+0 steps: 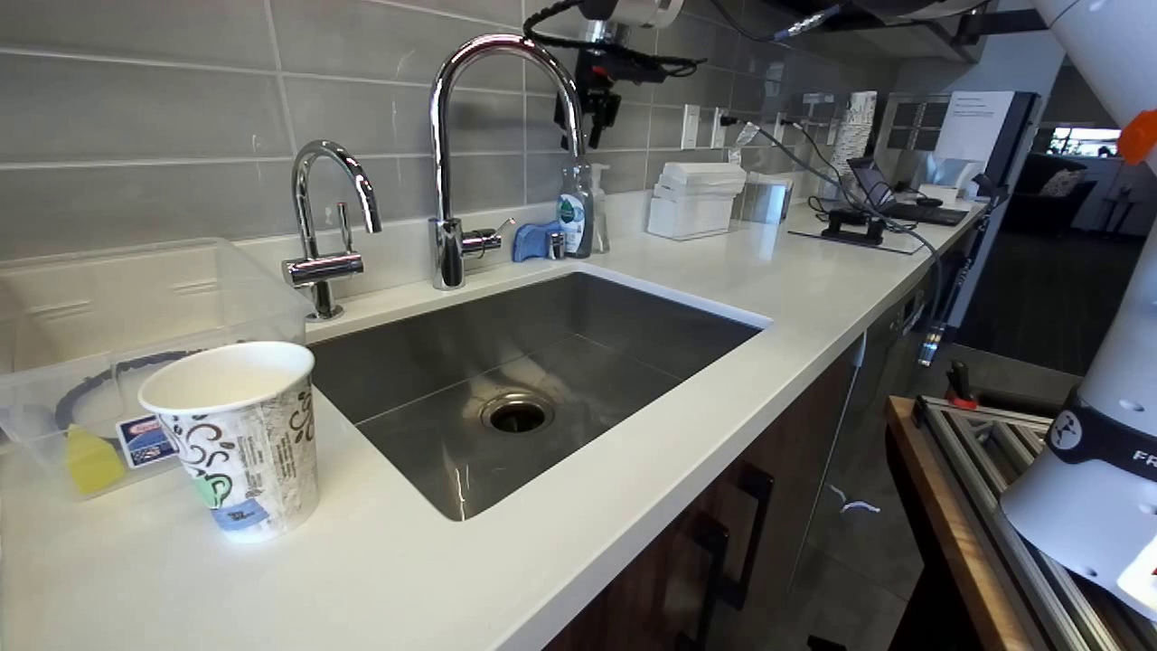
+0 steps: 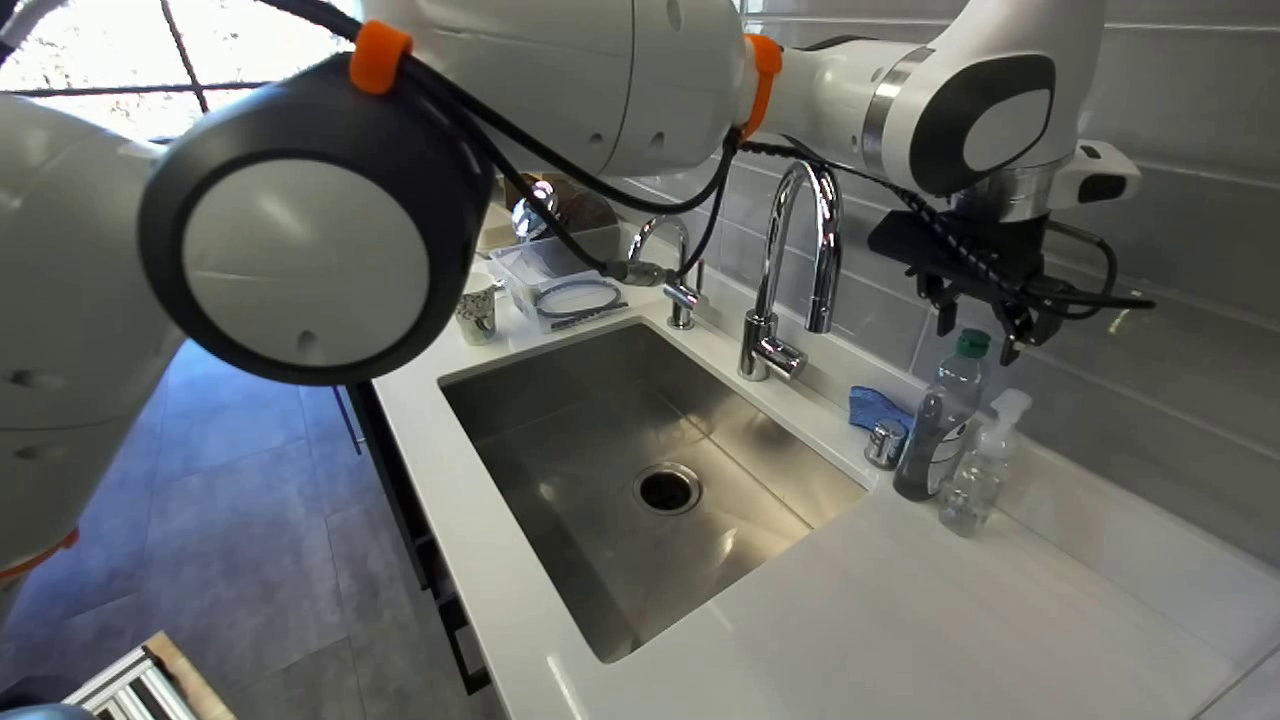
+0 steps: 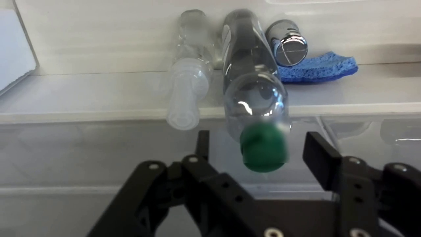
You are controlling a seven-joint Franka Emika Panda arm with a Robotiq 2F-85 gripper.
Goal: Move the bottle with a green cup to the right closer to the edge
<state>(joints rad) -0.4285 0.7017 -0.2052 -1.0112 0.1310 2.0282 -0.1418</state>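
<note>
The bottle with the green cap (image 2: 935, 430) stands upright at the back of the counter by the sink corner. It also shows in an exterior view (image 1: 575, 212), its top partly behind the tall faucet, and in the wrist view (image 3: 251, 79). My gripper (image 2: 978, 328) is open and points down at the bottle's top. In the wrist view, the green cap sits between the spread fingers (image 3: 259, 148), with a gap on both sides. I cannot tell whether the fingertips are level with the cap or just above it. The counter's front edge (image 1: 723, 459) lies across the sink from the bottle.
A clear slim pump bottle (image 3: 192, 72) stands close beside the bottle. A blue sponge (image 2: 878, 407) and chrome knob (image 2: 886, 443) are on its other side. The tall faucet (image 1: 443, 154), small faucet (image 1: 307, 217), sink (image 1: 434, 398) and patterned paper cup (image 1: 249, 452) are nearby.
</note>
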